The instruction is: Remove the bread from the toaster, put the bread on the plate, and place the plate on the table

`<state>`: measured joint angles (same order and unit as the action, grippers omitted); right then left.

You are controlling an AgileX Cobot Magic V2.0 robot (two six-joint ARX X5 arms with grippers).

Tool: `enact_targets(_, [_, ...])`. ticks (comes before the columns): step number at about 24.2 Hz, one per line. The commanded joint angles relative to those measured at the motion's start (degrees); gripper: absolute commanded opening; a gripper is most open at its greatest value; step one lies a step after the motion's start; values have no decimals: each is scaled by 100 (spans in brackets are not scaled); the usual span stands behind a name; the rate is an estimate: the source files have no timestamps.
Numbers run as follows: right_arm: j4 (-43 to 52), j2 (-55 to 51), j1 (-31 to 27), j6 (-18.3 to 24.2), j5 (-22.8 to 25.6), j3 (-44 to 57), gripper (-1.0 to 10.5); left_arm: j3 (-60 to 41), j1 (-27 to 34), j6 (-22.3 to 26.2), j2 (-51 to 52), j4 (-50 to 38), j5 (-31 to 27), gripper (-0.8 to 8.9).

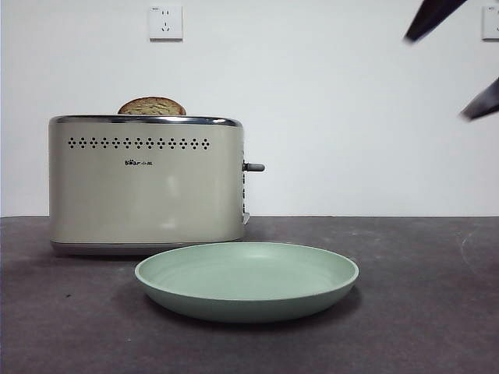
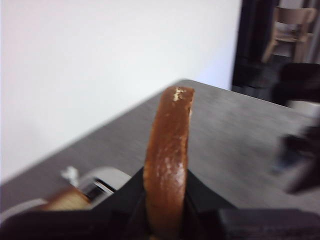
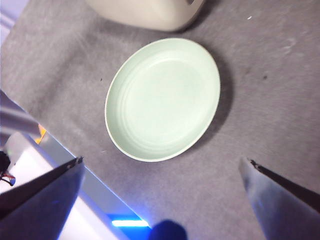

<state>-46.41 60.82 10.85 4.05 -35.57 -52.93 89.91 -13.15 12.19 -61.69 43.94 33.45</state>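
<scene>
My left tool (image 2: 165, 220) is clamped on the bread (image 2: 167, 165), edge-on at frame centre. My right tool (image 3: 162, 165) hangs spread wide over the plate (image 3: 162, 100), mid-frame on the desk (image 3: 260, 100) beside the toaster (image 1: 148, 183).

the dark table (image 1: 421, 312) carries the cream toaster (image 1: 146, 183) with the green plate (image 1: 246, 280) just before it.

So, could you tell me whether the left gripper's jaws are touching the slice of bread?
Touching: the left wrist view shows the left gripper with both black jaws pressed against the bread, edge-on between them.
</scene>
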Motion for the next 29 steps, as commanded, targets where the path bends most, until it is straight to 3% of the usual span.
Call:
enact_targets(1, [258, 466, 210, -151, 57, -13, 594, -13, -197, -101, 144, 619, 2, -8])
enact_targets(5, [719, 1158, 562, -267, 435, -13, 594, -13, -468, -96, 330, 1392, -35, -8])
enact_targets(9, [1082, 1797, 802, -387, 470, -13, 594, -13, -616, -94, 442, 1847, -35, -8])
enact_targets(22, [2144, 3377, 1294, -772, 903, -13, 499, -17, -680, 2, 452, 2389, -31, -8])
enact_targets(23, [2186, 3447, 1298, -780, 901, -13, 480, -17, -680, 2, 452, 2404, -31, -8])
enact_targets(27, [2345, 3530, 1300, -815, 898, -13, 180, -17, -680, 0, 450, 2404, -31, -8])
enact_targets(29, [2367, 3554, 1300, -835, 896, -13, 132, -17, -680, -2, 450, 2404, -31, -8])
